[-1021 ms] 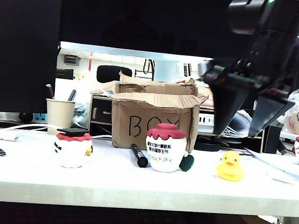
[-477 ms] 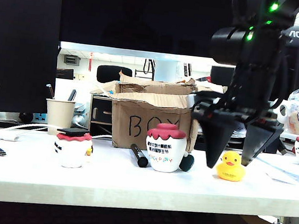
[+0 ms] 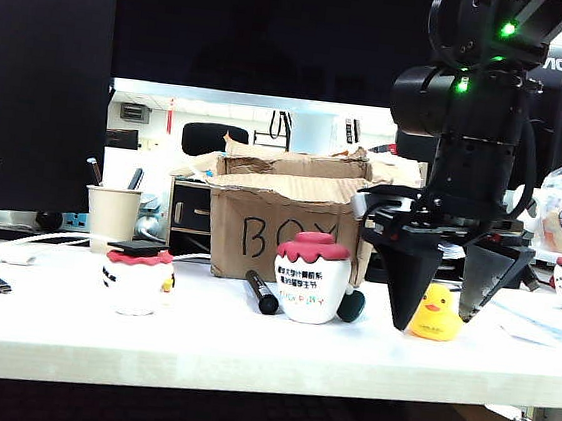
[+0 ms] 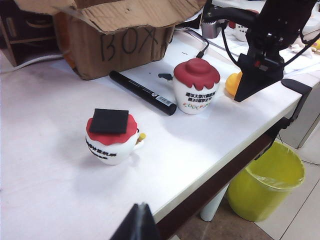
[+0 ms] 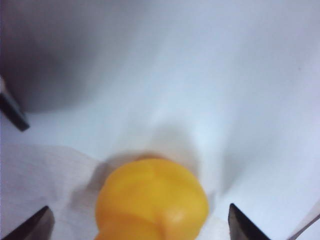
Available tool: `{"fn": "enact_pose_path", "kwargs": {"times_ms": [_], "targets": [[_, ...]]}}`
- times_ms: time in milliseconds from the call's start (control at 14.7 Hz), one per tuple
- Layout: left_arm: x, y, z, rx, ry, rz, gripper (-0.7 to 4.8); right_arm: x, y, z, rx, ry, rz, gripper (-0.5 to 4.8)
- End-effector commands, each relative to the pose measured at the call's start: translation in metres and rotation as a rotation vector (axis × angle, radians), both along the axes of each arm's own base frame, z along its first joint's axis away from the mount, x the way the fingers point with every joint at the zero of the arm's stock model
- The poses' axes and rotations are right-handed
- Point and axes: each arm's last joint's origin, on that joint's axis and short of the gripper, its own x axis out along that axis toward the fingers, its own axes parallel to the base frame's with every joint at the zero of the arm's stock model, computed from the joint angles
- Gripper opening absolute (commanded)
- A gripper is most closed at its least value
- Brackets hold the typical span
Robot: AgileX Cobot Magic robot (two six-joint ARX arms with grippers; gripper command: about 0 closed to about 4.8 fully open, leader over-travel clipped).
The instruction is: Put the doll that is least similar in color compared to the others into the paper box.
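Observation:
The doll, a small yellow duck (image 3: 438,313), stands on the white table right of the paper box (image 3: 290,222), a brown carton marked "BOX". My right gripper (image 3: 438,321) points down over it, open, one finger on each side and neither touching. In the right wrist view the duck (image 5: 152,200) fills the gap between the two dark fingertips (image 5: 36,224) of the gripper (image 5: 142,222). The left wrist view shows the box (image 4: 115,45), a sliver of the duck (image 4: 231,82) beside the right gripper's finger, and my left gripper (image 4: 140,222) shut and empty, over the table's near edge.
A white doll with a red cap (image 3: 312,279) and a black marker (image 3: 260,292) lie in front of the box. A white doll with a black hat (image 3: 138,278) stands further left. A paper cup with pens (image 3: 112,213) is behind it. A yellow bin (image 4: 265,187) sits below the table edge.
My right gripper has come down from just above the duck to table level and now straddles the duck. The dolls, the box and the left arm have not moved.

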Motion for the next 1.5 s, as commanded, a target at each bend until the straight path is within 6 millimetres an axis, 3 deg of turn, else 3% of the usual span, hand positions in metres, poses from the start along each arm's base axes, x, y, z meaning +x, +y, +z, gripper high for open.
{"fn": "enact_pose_path", "kwargs": {"times_ms": [68, 136, 272, 340, 953, 1225, 1498], "targets": [[0.000, 0.000, 0.002, -0.008, -0.012, -0.002, -0.05, 0.002, 0.001, 0.002, 0.009, -0.028, -0.004, 3.86], [0.000, 0.000, 0.002, -0.008, -0.012, -0.002, -0.05, 0.002, 0.001, 0.002, 0.009, -0.031, -0.003, 3.70], [0.000, 0.000, 0.002, -0.008, -0.012, -0.002, -0.05, 0.002, 0.001, 0.002, 0.009, -0.029, -0.003, 1.09], [0.000, 0.000, 0.002, -0.008, -0.012, -0.002, -0.05, 0.002, 0.001, 0.002, 0.009, -0.029, -0.004, 0.84], [0.000, 0.000, 0.002, -0.008, -0.012, -0.002, -0.05, -0.001, -0.001, 0.009, 0.012, -0.026, -0.017, 0.84], [0.000, 0.000, 0.002, -0.008, -0.012, -0.002, -0.05, -0.011, -0.005, 0.039, 0.054, -0.094, -0.020, 0.82], [0.000, 0.000, 0.002, -0.008, -0.012, -0.002, -0.05, -0.037, -0.015, 0.098, 0.194, -0.254, -0.032, 0.80]]}}
